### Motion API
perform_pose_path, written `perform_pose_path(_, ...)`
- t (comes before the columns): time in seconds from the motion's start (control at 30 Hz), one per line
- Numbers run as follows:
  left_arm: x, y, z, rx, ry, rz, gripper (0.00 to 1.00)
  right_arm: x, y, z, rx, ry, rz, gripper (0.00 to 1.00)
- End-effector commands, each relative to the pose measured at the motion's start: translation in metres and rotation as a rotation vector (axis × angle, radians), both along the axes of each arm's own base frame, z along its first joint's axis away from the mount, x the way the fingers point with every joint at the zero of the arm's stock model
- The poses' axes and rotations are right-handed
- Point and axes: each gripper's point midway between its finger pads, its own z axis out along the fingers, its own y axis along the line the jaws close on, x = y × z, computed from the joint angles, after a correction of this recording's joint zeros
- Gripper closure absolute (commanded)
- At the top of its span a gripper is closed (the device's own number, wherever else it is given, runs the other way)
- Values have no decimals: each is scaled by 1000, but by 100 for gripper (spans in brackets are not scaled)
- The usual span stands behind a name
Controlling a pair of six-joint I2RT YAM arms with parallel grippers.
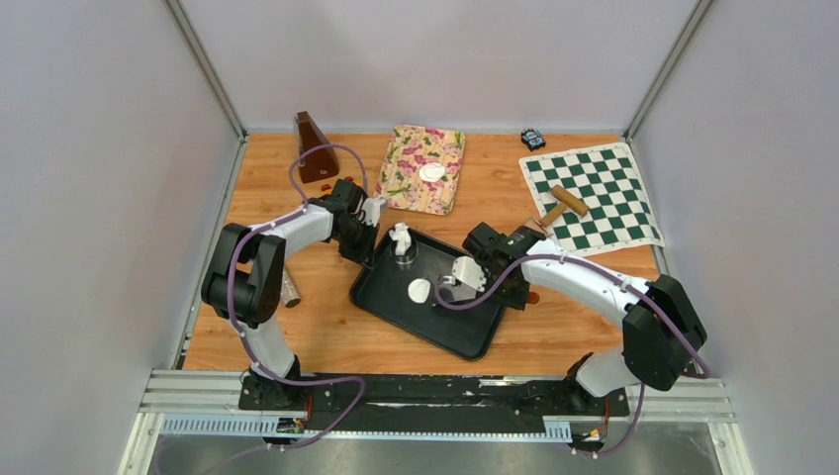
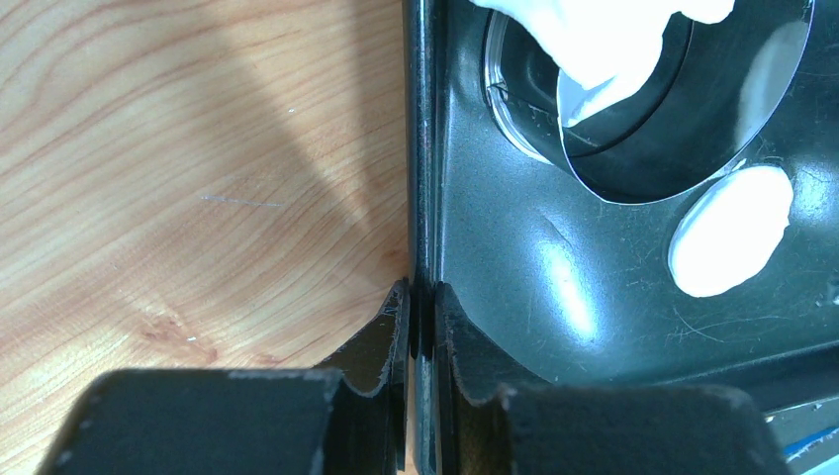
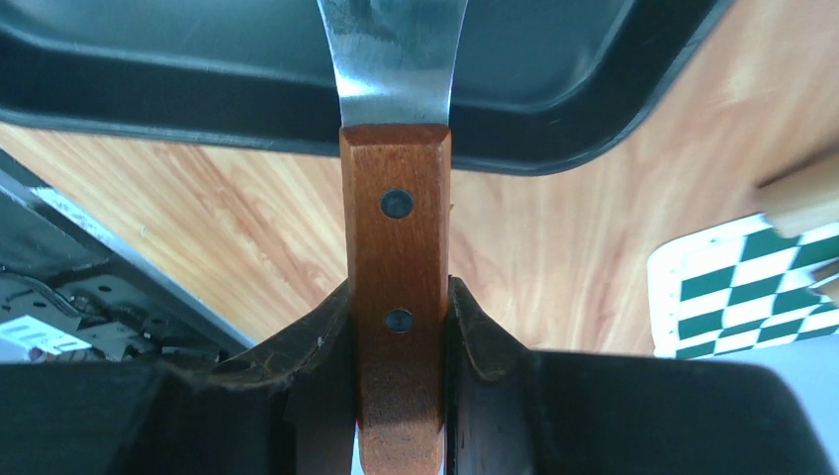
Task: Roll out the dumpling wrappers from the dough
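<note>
From my console, the left fingers (image 2: 378, 341) are clenched on the rim of the black tray (image 1: 465, 332), one on each side of the edge, at the tray's far-left side. The right fingers (image 3: 309, 346) are grasping the wooden handle of a spatula (image 3: 396, 247), and its metal blade reaches over the near-right rim into the tray.

One dumpling wrapper (image 1: 419, 290) lies flat on the tray floor, near the middle, between the two arms. I cannot tell whether the blade touches it. Just beyond it stands the ring cutter (image 1: 404, 255) with a white dough lump (image 1: 400, 237) sticking up out of it. In the left wrist view the lump hangs over the ring's wall.

A second dumpling wrapper (image 1: 431, 172) sits on the floral cloth (image 1: 408, 188) at the back of the counter (image 1: 326, 336), well apart from the tray. To the right, a wooden mallet (image 1: 564, 203) rests on the green checkered mat (image 1: 604, 223). A brown metronome (image 1: 315, 146) stands at the back left.
</note>
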Motion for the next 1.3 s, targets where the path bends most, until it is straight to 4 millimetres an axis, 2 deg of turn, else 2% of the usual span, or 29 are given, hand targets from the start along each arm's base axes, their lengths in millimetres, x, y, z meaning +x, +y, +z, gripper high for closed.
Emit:
perform_pose_path(0.0, -1, 16, -17, 99, 12, -1, 100, -7, -10, -3, -11, -6, 3, 100)
perform_pose_path(0.13, -1, 16, -17, 100, 11, -1, 100, -5, -15, -12, -46, -13, -13, 100)
perform_pose_path(0.5, -1, 17, -16, 103, 7, 2, 100, 4, -2, -37, -125, -25, 8, 100)
perform_pose_path(0.93, 0, 17, -15, 103, 3, 5, 100, 16, 14, -37, -136, -56, 15, 100)
perform_pose_path(1.17, 0, 17, -15, 101, 4, 4, 100, 9, 15, -43, -138, -26, 33, 100)
perform_pose_path(1.27, 0, 16, -15, 99, 5, 3, 100, 7, 13, -37, -125, -29, 42, 100)
